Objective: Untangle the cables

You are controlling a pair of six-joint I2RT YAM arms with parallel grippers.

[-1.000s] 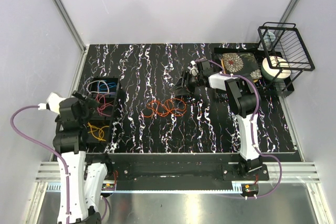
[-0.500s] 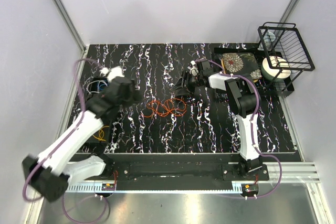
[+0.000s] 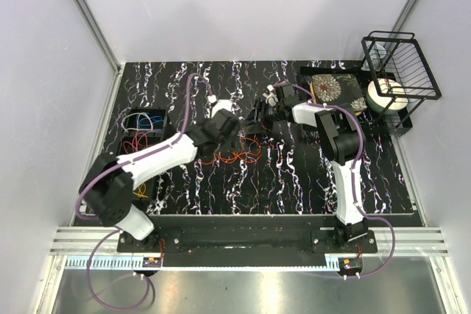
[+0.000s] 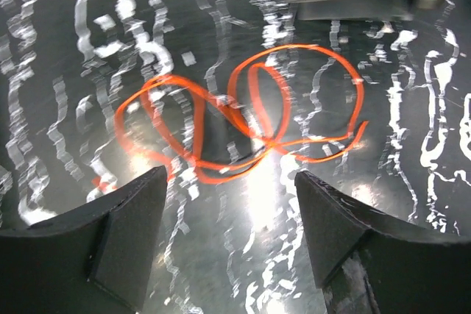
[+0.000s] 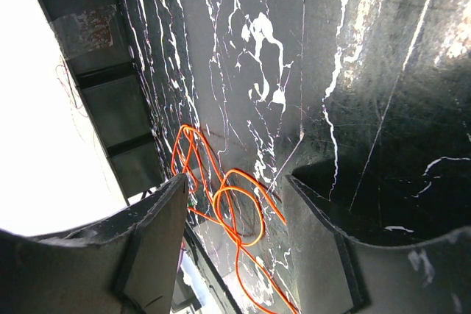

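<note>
while both arms lean over a black, white-veined tabletop (image 3: 294, 182), an orange cable (image 3: 234, 151) lies in loose, overlapping loops flat on the surface near the table's middle, untouched by either gripper. the left arm stretches from the near left corner across to the centre, its left gripper (image 3: 224, 131) hanging just at the left end of the loops. seen from the left wrist, the left gripper (image 4: 229, 182) has its jaws spread wide with nothing between them, and the orange cable (image 4: 235, 115) sprawls on the table just beyond the fingertips. the right gripper (image 3: 257, 119) sits just on the far side of the same cable; from the right wrist, the right gripper (image 5: 234, 182) also has its jaws parted and empty, with the orange cable (image 5: 221, 207) in view past them. at the table's left edge a black compartmented bin (image 3: 166, 137) holds more coils, a blue cable (image 3: 147, 119) in the far compartment and a red cable (image 3: 140, 141) in the next one nearer. at the far right stand a black wire rack (image 3: 401, 64), a white roll (image 3: 386, 97) and a floral-patterned box (image 3: 331, 87).
</note>
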